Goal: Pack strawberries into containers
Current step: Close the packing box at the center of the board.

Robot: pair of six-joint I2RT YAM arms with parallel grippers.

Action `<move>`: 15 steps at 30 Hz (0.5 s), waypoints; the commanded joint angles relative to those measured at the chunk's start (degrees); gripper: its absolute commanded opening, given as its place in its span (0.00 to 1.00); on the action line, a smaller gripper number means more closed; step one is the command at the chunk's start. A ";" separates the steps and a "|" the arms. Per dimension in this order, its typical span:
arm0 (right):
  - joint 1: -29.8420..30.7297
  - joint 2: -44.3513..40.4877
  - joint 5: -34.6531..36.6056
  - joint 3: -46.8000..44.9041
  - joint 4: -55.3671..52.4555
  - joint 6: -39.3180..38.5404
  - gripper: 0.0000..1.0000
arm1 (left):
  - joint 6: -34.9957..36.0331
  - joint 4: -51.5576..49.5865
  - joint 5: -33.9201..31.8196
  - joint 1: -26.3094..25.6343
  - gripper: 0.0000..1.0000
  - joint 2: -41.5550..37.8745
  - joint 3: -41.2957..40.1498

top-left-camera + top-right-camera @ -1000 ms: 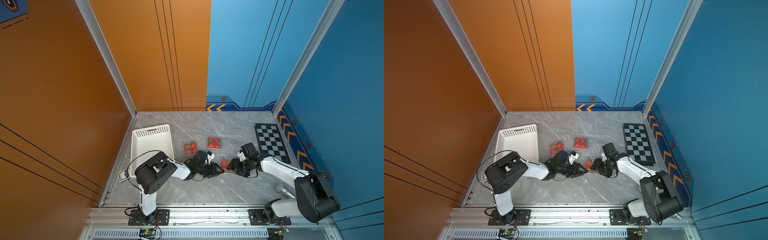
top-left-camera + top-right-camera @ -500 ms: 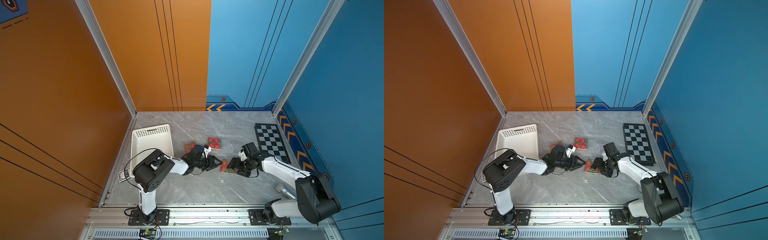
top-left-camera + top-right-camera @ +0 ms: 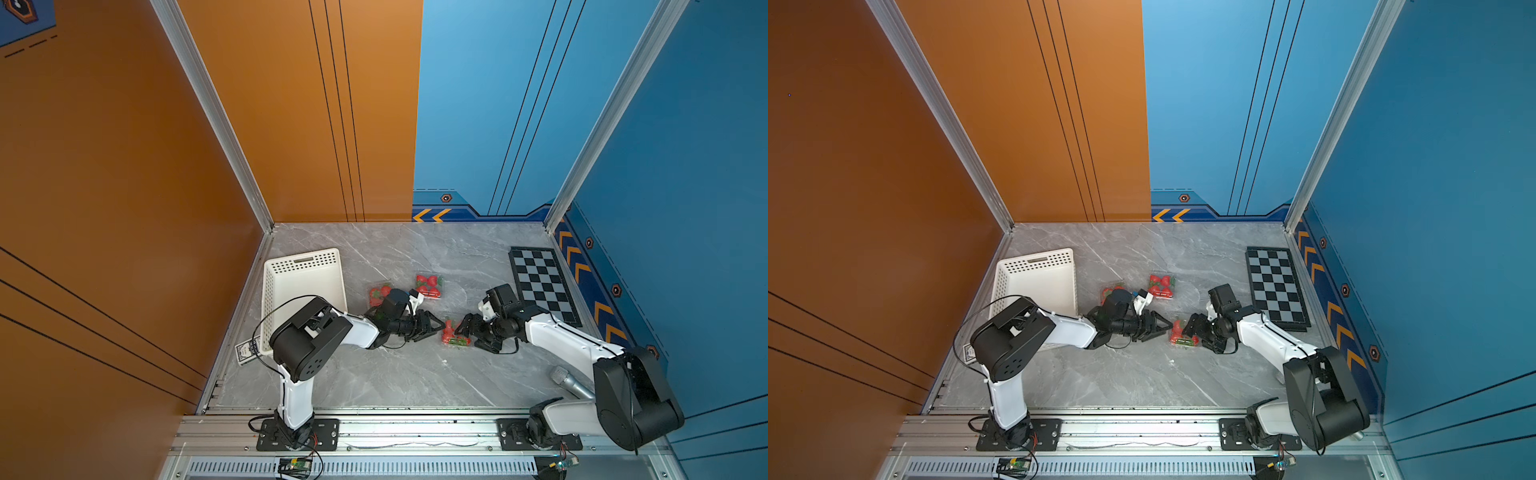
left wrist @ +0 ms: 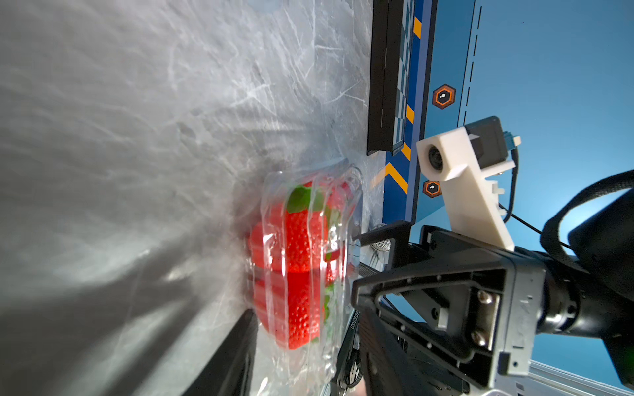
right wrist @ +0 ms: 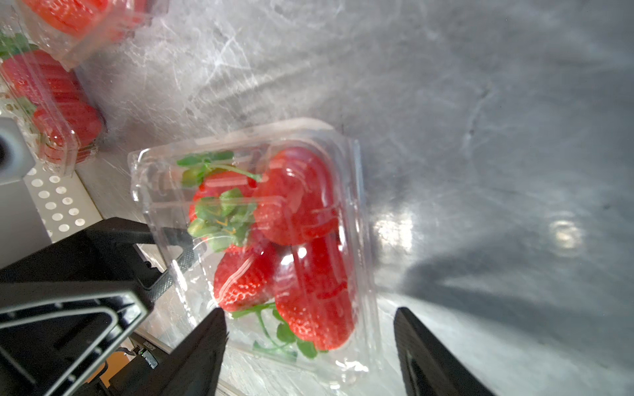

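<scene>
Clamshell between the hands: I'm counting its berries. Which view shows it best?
Right wrist view: the container sits large, about four strawberries countable. Left wrist view shows it side-on, berries overlapping; in both top views it's a small red patch.

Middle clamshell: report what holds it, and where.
The right end effector stands open astride the middle clamshell, gripping nothing. The left end effector has fingers at its edge beside the leafy caps; a grip cannot be told.
</scene>
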 commanded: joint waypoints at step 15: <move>0.78 1.98 -1.20 0.44 1.35 -0.33 0.70 | 1.46 0.49 2.07 2.32 0.42 7.86 7.76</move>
